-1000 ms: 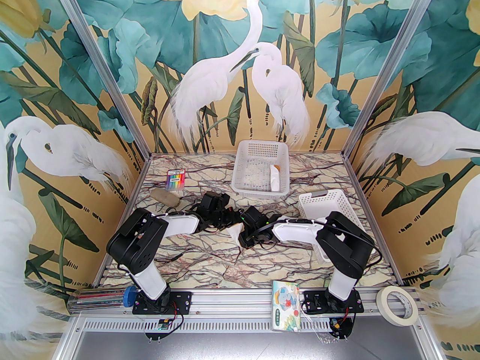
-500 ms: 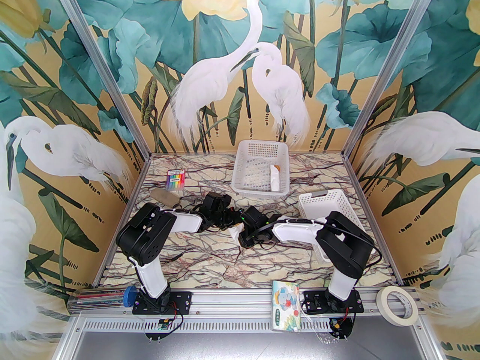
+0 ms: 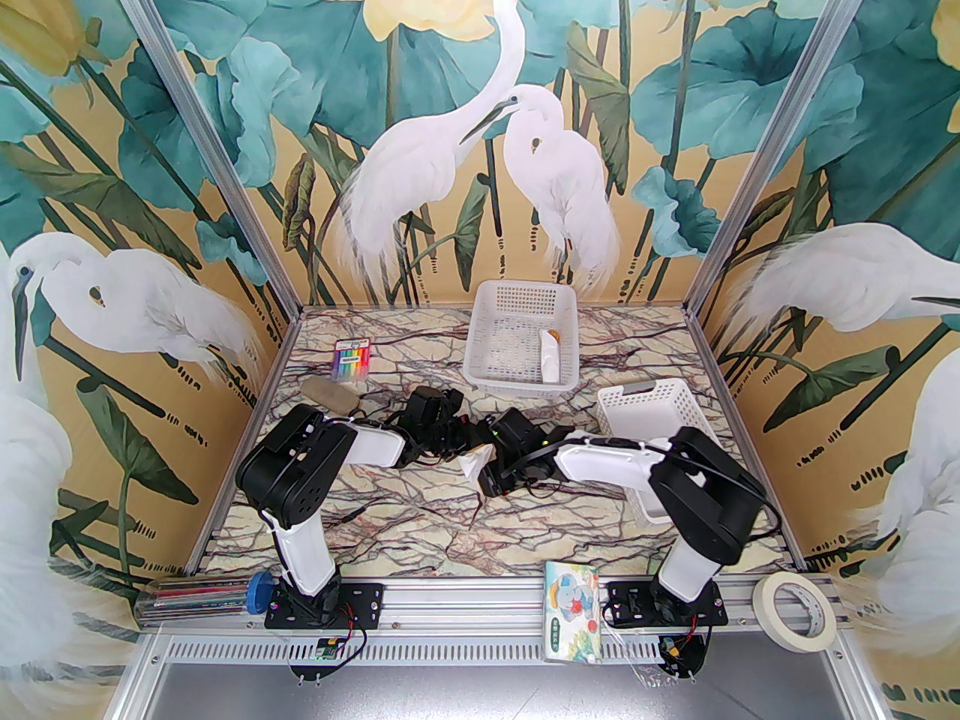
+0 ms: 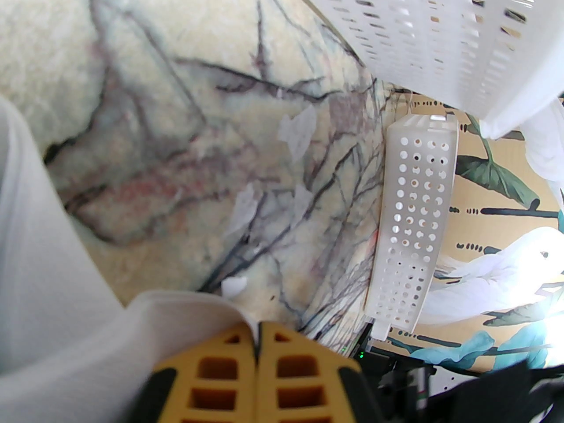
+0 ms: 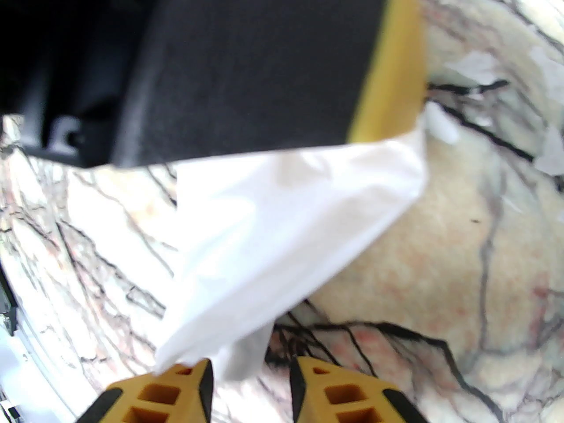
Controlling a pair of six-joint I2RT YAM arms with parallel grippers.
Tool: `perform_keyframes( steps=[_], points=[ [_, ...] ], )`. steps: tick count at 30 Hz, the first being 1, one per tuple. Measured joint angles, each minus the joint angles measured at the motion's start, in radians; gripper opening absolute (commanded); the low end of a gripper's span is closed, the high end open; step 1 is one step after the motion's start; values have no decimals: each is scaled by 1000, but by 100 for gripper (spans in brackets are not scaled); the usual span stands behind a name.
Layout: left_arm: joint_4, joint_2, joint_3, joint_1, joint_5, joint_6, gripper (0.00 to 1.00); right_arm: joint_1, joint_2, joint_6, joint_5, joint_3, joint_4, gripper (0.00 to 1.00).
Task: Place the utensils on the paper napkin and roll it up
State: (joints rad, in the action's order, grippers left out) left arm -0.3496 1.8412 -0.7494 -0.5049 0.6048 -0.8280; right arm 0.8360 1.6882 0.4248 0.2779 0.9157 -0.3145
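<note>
Marble table (image 3: 420,522) from above: we see the left gripper (image 3: 465,443) and the right gripper (image 3: 491,471) close together near its middle. The napkin (image 3: 472,464) shows between them as a small white bunch. It is too small here for us to tell whether it touches the marble. Behind the grippers stands a basket (image 3: 521,334), and a second basket (image 3: 652,409) is at the right, near the right arm.

From the left wrist, the two yellow fingers (image 4: 224,368) are pressed together with the napkin (image 4: 53,280) pinched between them. The sheet spreads away to the left of the picture, blurred. Some small white scraps (image 4: 299,130) lie on the marble.

From the right wrist, the yellow fingers (image 5: 176,390) stand apart. The napkin (image 5: 286,218) hangs down from the left gripper's finger at the top of the picture. Its lower corner reaches into the gap and seems to touch the finger on the picture's left. We cannot tell if it touches the other one.
</note>
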Motion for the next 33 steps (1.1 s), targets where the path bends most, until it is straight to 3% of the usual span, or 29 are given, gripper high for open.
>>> perform_keyframes(
  steps=[6, 11, 26, 33],
  points=[
    [-10, 0, 4, 0, -1, 0, 0, -76, -137, 13, 95, -38, -3, 56],
    [-15, 0, 6, 0, -3, 0, 0, -91, -114, 59, 165, -37, 57, 58],
    [-18, 0, 8, 0, -3, 0, 0, -89, 58, 161, 212, -17, 145, 55],
    [-19, 0, 8, 0, -3, 0, 0, -89, 85, 184, 213, -3, 171, 47]
  ],
)
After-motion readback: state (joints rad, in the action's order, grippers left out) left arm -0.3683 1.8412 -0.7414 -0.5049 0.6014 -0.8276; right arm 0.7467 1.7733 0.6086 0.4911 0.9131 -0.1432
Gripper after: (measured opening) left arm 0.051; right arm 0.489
